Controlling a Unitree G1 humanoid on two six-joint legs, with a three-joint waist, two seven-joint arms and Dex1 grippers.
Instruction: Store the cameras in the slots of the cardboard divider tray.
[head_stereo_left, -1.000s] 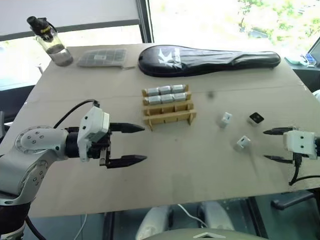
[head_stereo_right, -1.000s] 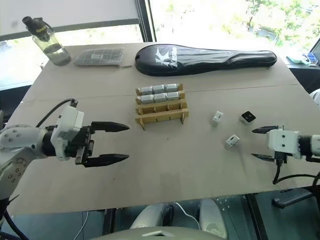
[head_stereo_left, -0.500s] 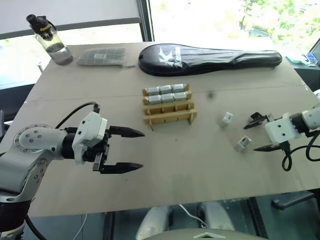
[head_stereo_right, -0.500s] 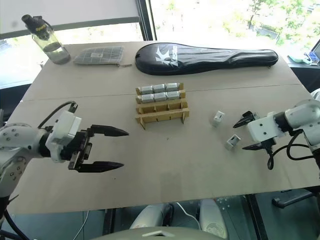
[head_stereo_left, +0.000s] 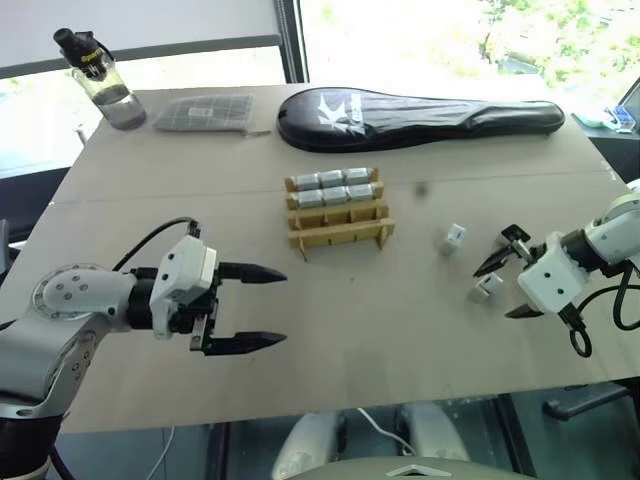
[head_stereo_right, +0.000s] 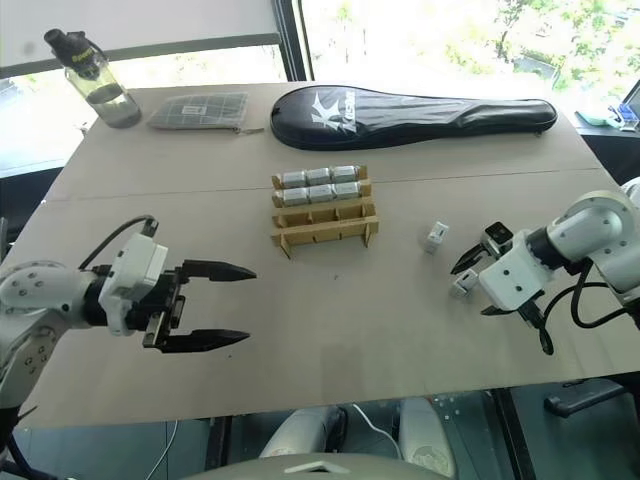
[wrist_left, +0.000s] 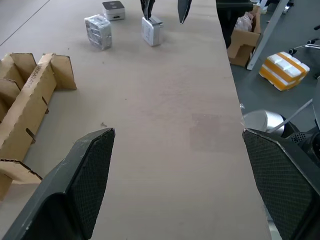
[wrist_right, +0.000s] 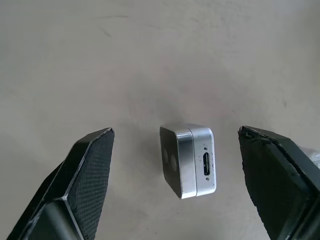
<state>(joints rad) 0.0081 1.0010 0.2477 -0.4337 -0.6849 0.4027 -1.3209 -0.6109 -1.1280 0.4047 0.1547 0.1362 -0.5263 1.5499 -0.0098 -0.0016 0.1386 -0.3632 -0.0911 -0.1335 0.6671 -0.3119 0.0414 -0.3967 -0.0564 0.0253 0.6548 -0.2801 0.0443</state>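
The cardboard divider tray (head_stereo_left: 339, 228) stands mid-table; its two back rows hold several silver cameras (head_stereo_left: 335, 188) and its front row is empty. Three loose cameras lie to its right: one (head_stereo_left: 453, 238) nearest the tray, one (head_stereo_left: 487, 286) closer to the front edge, and a dark-faced one (head_stereo_right: 494, 237) partly behind my right arm. My right gripper (head_stereo_left: 503, 288) is open, tilted down, its fingers on either side of the front camera (wrist_right: 189, 160) without touching it. My left gripper (head_stereo_left: 270, 307) is open and empty, hovering left of and in front of the tray (wrist_left: 30, 100).
A water bottle (head_stereo_left: 98, 80), a grey gridded pack (head_stereo_left: 205, 113) and a long black racket case (head_stereo_left: 415, 118) lie along the table's far edge. Beyond the table's front edge, a cardboard box (wrist_left: 244, 42) and a yellow-and-white block (wrist_left: 284, 71) sit on the floor.
My right gripper has swung left from the table's right edge and tipped downward, coming to straddle the front loose camera. The left gripper has stayed almost where it was.
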